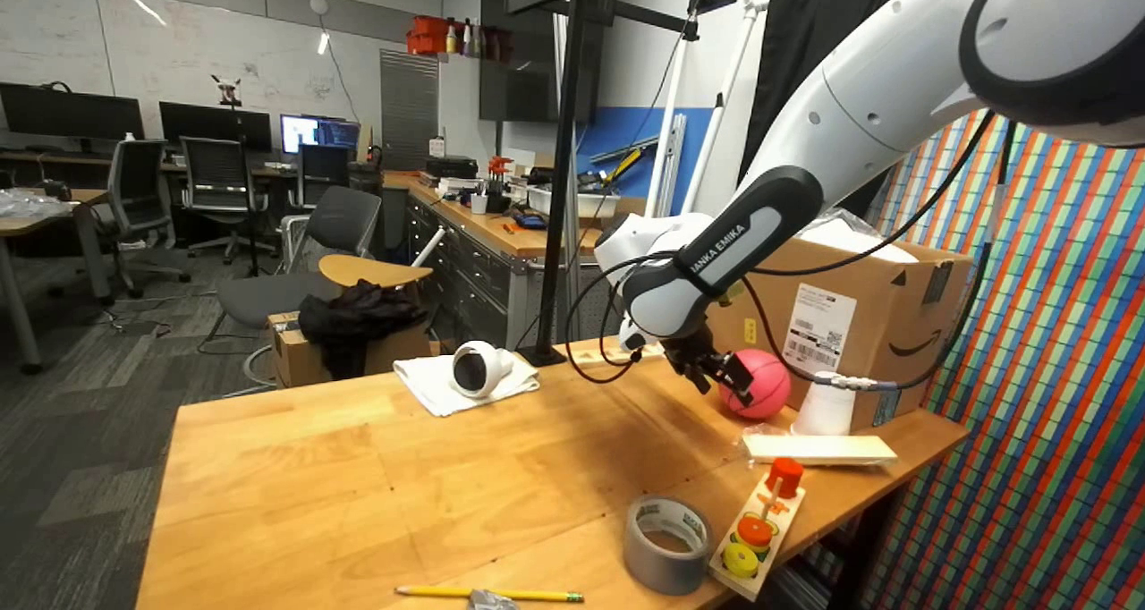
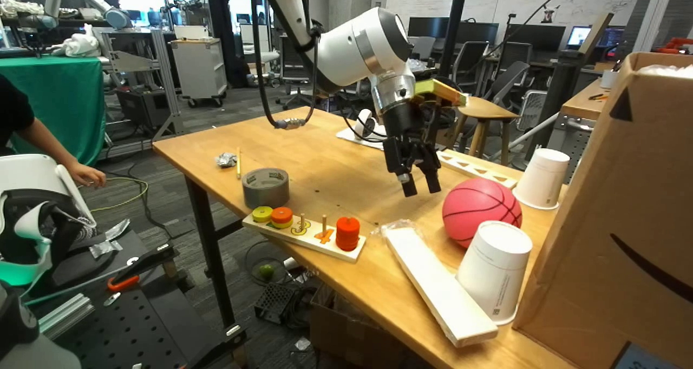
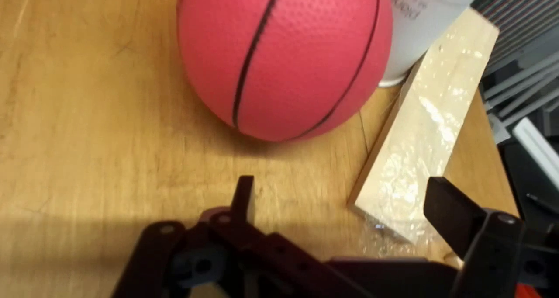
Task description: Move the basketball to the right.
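The basketball, a pink-red ball with dark seams, rests on the table in both exterior views [image 1: 767,382] [image 2: 479,209]. It fills the upper middle of the wrist view [image 3: 297,57], its top cut off. My gripper is above the table beside the ball in both exterior views [image 1: 725,393] [image 2: 422,189]. Its fingers are wide apart with nothing between them in the wrist view [image 3: 341,181]. The fingers overlap the ball's edge in an exterior view, but a gap shows between gripper and ball in the wrist view.
A white cup [image 2: 494,274] and a large cardboard box [image 2: 606,239] stand close to the ball. A wrapped wooden plank [image 3: 415,136] lies beside it near the table edge. A second cup [image 2: 541,178], a peg toy [image 2: 308,238] and a grey tape roll [image 2: 265,189] also stand there.
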Tool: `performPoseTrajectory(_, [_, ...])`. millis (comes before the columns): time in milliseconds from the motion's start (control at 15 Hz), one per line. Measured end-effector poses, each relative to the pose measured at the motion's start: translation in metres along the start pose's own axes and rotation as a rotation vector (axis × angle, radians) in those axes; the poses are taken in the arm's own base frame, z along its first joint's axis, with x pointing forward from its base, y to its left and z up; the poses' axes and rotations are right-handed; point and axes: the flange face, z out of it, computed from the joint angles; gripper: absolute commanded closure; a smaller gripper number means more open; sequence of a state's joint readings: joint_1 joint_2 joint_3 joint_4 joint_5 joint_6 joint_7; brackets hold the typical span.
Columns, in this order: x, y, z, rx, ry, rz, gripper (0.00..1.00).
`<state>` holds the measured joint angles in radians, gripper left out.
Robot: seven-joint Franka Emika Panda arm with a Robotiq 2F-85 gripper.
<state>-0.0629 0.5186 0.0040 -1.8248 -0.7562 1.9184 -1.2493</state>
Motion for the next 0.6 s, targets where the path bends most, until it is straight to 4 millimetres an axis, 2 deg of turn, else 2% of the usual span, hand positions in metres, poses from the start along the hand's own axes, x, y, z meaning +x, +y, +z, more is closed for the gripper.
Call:
performPoseTrajectory(400, [-0.048,0.005,0.039,0.171,-0.181,-0.119,0.00])
performPoseTrajectory(600, [-0.059,0.008,0.052,0.211,-0.178,-0.137,0.00])
